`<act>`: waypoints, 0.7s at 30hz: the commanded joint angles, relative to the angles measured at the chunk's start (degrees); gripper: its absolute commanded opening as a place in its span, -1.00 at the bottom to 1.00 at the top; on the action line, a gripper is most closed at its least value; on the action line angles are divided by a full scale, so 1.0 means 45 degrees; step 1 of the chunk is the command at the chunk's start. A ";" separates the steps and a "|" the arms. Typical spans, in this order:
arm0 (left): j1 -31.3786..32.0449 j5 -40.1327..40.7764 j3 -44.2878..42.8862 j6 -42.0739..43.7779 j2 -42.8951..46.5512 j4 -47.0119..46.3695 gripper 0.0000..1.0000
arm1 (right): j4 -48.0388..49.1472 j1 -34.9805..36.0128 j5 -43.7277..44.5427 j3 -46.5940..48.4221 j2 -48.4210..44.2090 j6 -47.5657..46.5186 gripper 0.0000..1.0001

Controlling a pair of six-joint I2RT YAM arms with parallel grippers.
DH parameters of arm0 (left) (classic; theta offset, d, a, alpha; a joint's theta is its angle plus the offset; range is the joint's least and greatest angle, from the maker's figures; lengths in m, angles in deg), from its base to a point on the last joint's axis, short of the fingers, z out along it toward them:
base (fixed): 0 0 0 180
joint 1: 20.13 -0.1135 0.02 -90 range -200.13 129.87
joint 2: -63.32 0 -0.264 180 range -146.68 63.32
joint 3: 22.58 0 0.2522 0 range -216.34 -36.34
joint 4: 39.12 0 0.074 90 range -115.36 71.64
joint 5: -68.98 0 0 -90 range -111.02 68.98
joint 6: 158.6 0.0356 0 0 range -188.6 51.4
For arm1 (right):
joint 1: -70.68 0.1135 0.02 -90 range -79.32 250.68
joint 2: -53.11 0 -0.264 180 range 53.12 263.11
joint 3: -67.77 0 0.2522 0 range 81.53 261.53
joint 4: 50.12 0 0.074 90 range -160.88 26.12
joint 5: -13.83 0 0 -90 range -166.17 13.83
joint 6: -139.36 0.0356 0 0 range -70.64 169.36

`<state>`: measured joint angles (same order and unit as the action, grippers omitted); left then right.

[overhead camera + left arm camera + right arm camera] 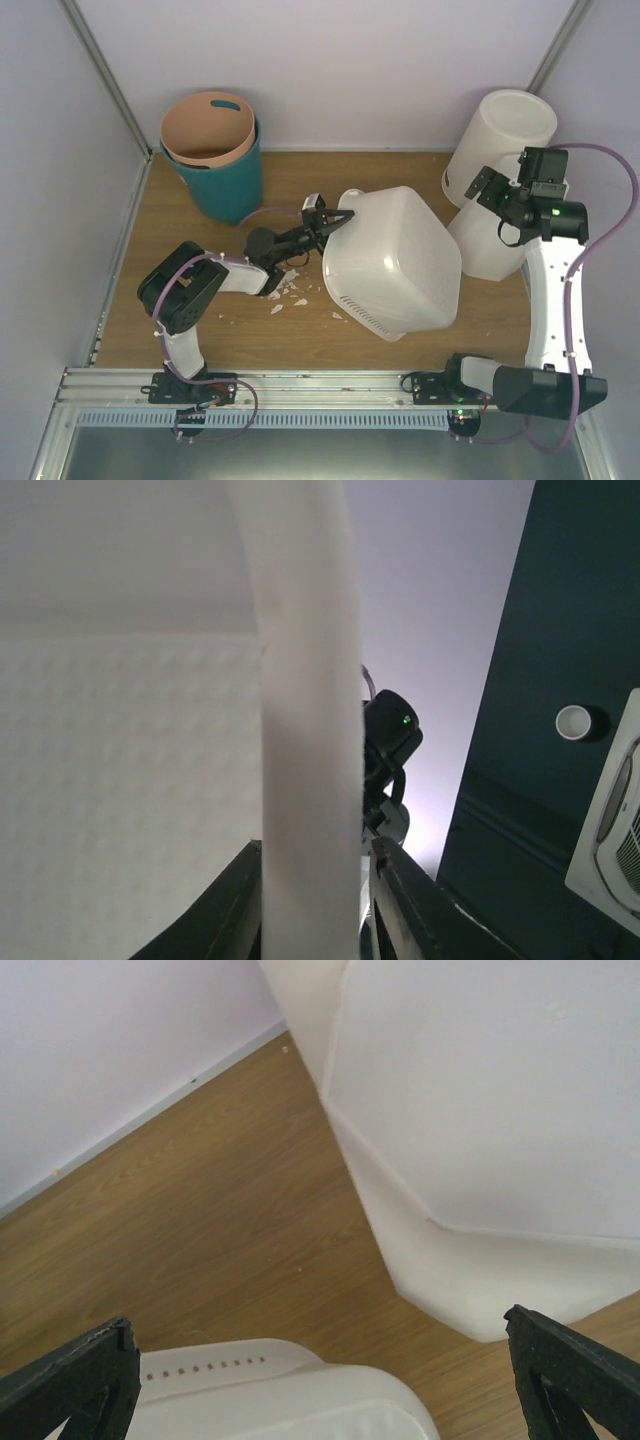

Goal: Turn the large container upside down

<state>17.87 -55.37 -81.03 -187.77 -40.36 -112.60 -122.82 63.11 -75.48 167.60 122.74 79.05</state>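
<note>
Leftward, the left gripper is set astride the rim of the wide white rectangular plastic tub; whether it is clamped cannot be told. Mid-table, the tub is tipped, smooth base upward, perforated edge on the wooden table. The right gripper is spread wide, empty.

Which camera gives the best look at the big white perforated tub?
Top external: the whole large container shows, tipped, left gripper at its rim. Left wrist shows only a rim strip; right wrist only parts of white containers.
</note>
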 commanded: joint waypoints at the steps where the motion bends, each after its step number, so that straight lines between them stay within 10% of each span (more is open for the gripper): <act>1: -0.0124 -0.0594 0.0390 -0.0028 0.0114 -0.3464 -0.37 | 0.0487 0.0231 -0.1477 0.0050 -0.0121 -0.0742 1.00; 21: -0.0422 -0.1968 0.1166 0.0643 -0.0716 -0.4069 0.32 | 0.1155 0.1383 -0.2885 -0.1936 -0.0872 -0.0829 1.00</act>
<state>16.84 -61.91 -76.87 -185.96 -40.62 -112.66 -119.10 68.51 -87.24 160.73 120.14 75.60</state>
